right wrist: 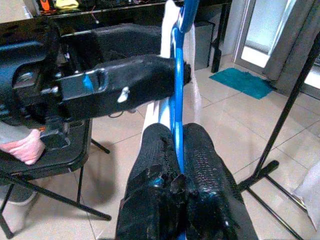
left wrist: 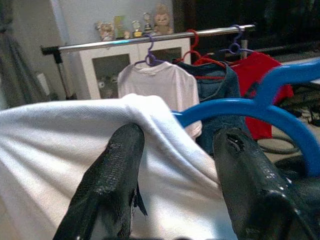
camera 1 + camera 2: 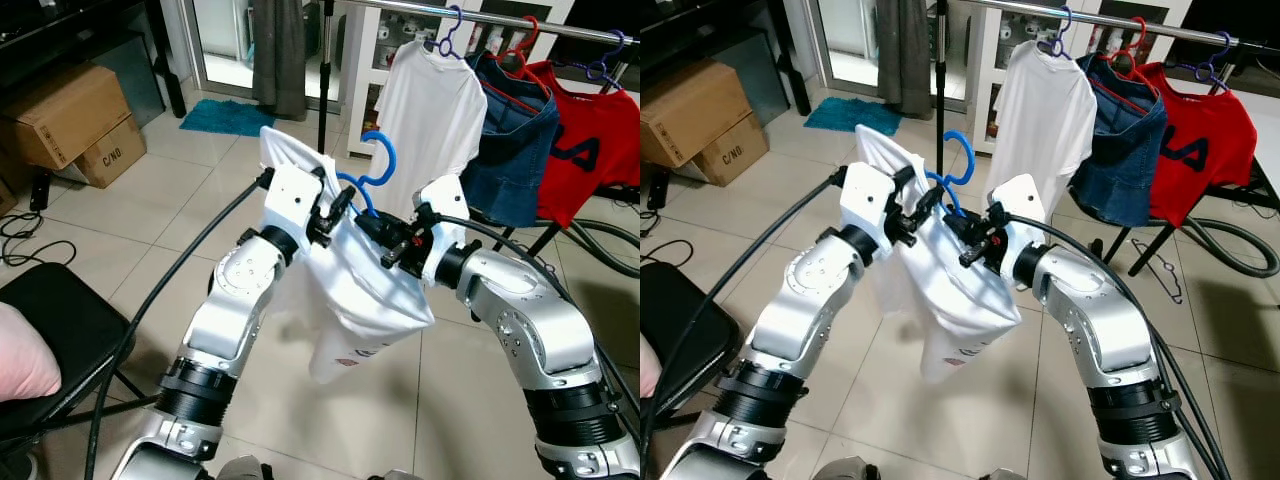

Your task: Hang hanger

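Mid-frame, both grippers hold up the blue hanger [image 3: 372, 168] and a white shirt [image 3: 350, 290] draped on it: right gripper [image 1: 177, 137] pinched on its bar, left gripper [image 2: 175, 142] clamped over shirt

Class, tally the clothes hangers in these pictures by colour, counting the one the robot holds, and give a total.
Blue hanger, held in the right pincer: 1
Purple hangers on the rail: 2
Red hanger on the rail: 1
Total: 4
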`<state>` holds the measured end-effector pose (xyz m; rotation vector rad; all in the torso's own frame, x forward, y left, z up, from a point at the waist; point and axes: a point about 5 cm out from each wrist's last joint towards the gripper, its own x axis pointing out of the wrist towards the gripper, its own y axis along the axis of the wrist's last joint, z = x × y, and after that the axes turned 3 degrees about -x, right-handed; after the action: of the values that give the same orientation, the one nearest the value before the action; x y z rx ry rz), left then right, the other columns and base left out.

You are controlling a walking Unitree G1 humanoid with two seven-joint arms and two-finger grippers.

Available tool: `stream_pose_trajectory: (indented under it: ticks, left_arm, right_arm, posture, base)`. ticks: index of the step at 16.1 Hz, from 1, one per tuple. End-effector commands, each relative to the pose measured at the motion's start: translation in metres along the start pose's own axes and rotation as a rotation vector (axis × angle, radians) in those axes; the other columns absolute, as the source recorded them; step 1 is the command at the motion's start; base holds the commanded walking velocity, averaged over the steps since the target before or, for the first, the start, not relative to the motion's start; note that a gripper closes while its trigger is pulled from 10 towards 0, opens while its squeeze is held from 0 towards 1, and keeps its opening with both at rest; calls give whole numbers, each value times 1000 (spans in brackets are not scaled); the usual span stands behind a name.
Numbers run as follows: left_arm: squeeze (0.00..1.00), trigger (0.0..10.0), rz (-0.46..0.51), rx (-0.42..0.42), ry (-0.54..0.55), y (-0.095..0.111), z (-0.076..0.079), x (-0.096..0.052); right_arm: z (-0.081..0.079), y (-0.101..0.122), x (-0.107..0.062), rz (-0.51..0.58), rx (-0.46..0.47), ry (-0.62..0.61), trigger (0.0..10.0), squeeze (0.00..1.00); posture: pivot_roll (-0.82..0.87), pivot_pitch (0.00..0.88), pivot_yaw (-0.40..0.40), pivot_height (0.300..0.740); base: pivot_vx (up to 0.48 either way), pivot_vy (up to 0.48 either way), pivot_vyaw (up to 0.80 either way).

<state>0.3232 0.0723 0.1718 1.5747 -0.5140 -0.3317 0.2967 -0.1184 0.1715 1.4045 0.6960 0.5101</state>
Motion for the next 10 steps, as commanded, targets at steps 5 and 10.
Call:
stream_pose_trajectory:
  ticks: [5, 10]
  left_arm:
    - [0, 1373, -3, -76, 18, 6, -3, 15]
    - [0, 0, -7, -25, -7, 3, 8, 11]
  right_arm:
    - [-1, 5, 1, 28, -55, 54, 10000, 0]
    - [2, 4, 0, 29, -49, 41, 10000, 0]
  posture:
    - [-30, 0, -46, 740]
    - [-29, 0, -44, 740]
  base:
    - [0, 0, 0]
    - [0, 0, 0]
